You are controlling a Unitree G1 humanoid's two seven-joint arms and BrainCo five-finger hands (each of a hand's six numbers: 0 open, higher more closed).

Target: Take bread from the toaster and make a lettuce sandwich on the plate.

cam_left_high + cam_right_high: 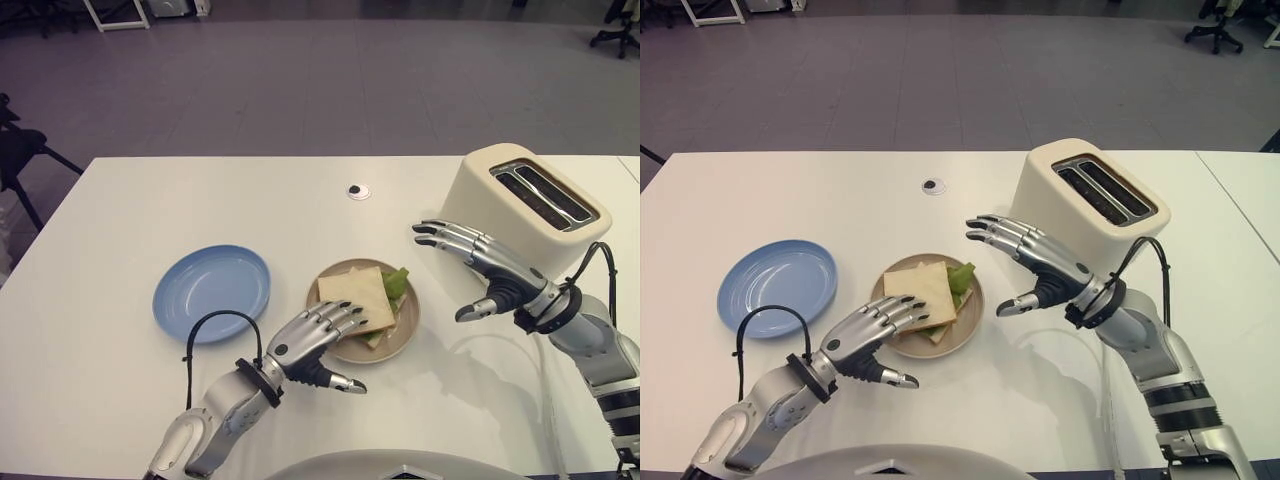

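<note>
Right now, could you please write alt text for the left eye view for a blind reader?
A lettuce sandwich sits on a tan plate, the robot's open left hand at its near rim, open right hand beside a cream toaster. A blue plate lies left.

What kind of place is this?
Probably a lab or office room, not a kitchen: a toaster stands on a plain white table, with bare grey floor and a wheeled office chair behind.
</note>
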